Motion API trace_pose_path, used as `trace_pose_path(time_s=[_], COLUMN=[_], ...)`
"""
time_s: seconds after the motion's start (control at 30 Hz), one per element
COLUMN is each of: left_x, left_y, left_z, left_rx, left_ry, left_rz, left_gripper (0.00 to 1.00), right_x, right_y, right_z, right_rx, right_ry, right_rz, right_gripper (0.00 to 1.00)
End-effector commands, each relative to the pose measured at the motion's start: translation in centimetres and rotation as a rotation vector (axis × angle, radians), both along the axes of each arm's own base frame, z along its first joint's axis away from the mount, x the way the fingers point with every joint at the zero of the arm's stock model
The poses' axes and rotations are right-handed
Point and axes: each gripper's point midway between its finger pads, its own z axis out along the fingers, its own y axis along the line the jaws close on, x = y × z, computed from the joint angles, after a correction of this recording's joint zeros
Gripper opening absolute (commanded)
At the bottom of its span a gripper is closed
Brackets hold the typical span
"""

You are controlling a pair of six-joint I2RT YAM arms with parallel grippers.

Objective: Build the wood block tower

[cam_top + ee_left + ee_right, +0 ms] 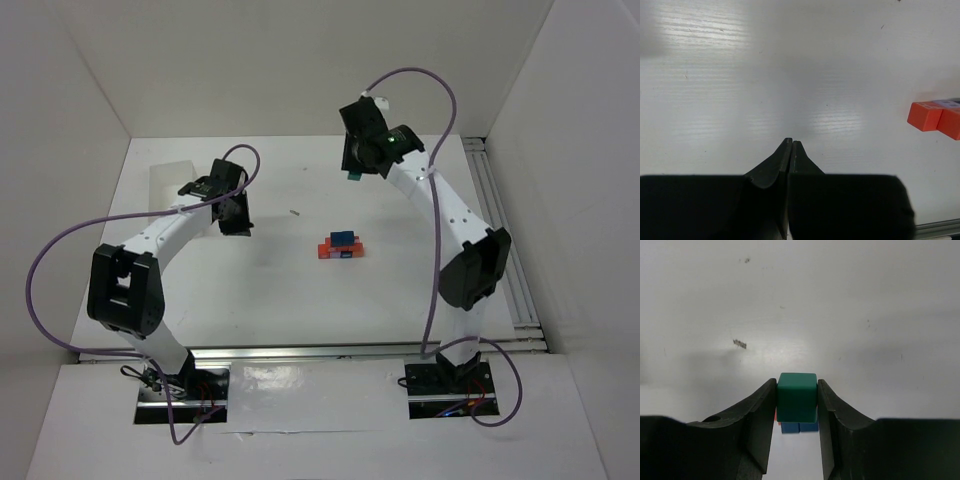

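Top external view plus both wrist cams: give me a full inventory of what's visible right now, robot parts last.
tower: one, orange and red base with dark blue above, table centre
teal block: one, teal green, clamped in right pincer, beyond the tower
speck: one, dark, on table left of and beyond tower
table: one, white, under everything
cables: two, purple, one along each arm
left pincer: one, black, shut and empty, left of tower
right pincer: one, black, shut on teal block, beyond tower

The teal cube (797, 396) hides most of the tower (799, 427); the left wrist view's edge cuts off its orange row (935, 118).
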Motion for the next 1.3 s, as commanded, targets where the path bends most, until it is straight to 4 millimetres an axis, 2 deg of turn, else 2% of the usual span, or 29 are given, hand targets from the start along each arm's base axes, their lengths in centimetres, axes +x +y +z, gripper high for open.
trace_pose_path(time_s=[0.0,0.03,0.07,0.17,0.2,0.27,0.3,0.4,0.47,0.53,0.6,0.63,0.7,0.8,1.03,1.27], left_x=[-0.1,-0.1,-0.1,-0.1,-0.1,-0.1,-0.1,-0.4,-0.3,-0.5,-0.6,-0.6,-0.6,-0.7,-0.4,-0.2], left_y=[0.2,0.2,0.2,0.2,0.2,0.0,0.0,0.1,0.2,0.3,0.3,0.3,0.3,0.0,0.1,0.0], left_z=[1.8,2.1,2.1,2.1,2.5,2.5,2.5,2.5,2.8,2.5,2.5,2.5,2.5,2.5,2.6,2.6], left_rx=[-0.007,-0.009,-0.009,-0.009,-0.011,-0.018,-0.018,-0.018,-0.016,-0.014,-0.014,-0.014,-0.014,-0.014,-0.009,-0.009], left_ry=[-0.057,-0.066,-0.066,-0.066,-0.075,-0.073,-0.073,-0.074,-0.083,-0.074,-0.074,-0.074,-0.074,-0.074,-0.085,-0.085], left_rz=[-0.028,-0.028,-0.028,-0.028,-0.028,-0.033,-0.033,-0.033,-0.02,-0.02,-0.02,-0.02,-0.02,-0.029,-0.024,-0.024], left_gripper=[0.05,0.05,0.05,0.05,0.05,0.05,0.05,0.05,0.05,0.05,0.05,0.05,0.05,0.05,0.05,0.05], right_x=[-4.8,-5.4,-6.9,-8.7,-9.5,-10.2,-10.8,-11.1,-11.2,-11.0,-10.9,-10.6,-10.3,-9.7,-9.2,-8.9], right_y=[0.2,0.2,0.3,0.6,1.2,1.3,1.7,2.1,2.1,2.1,2.4,2.6,2.8,2.9,3.7,3.3], right_z=[-2.7,-2.6,-3.1,-3.2,-4.0,-4.7,-5.8,-6.8,-7.8,-7.5,-8.3,-7.8,-8.5,-8.2,-9.3,-10.2], right_rx=[-0.027,-0.026,-0.028,0.0,0.004,-0.003,-0.01,-0.019,-0.04,-0.042,-0.058,-0.055,-0.075,-0.074,-0.086,-0.121], right_ry=[0.106,0.099,0.123,0.128,0.144,0.161,0.185,0.207,0.231,0.225,0.244,0.232,0.245,0.241,0.256,0.273], right_rz=[-0.055,-0.069,-0.066,-0.086,-0.073,-0.071,-0.055,-0.041,-0.043,-0.033,-0.019,-0.01,-0.002,0.011,0.043,0.058], right_gripper=[0.4,0.4,0.4,0.39,0.39,0.39,0.39,0.39,0.39,0.39,0.39,0.39,0.39,0.39,0.4,0.4])
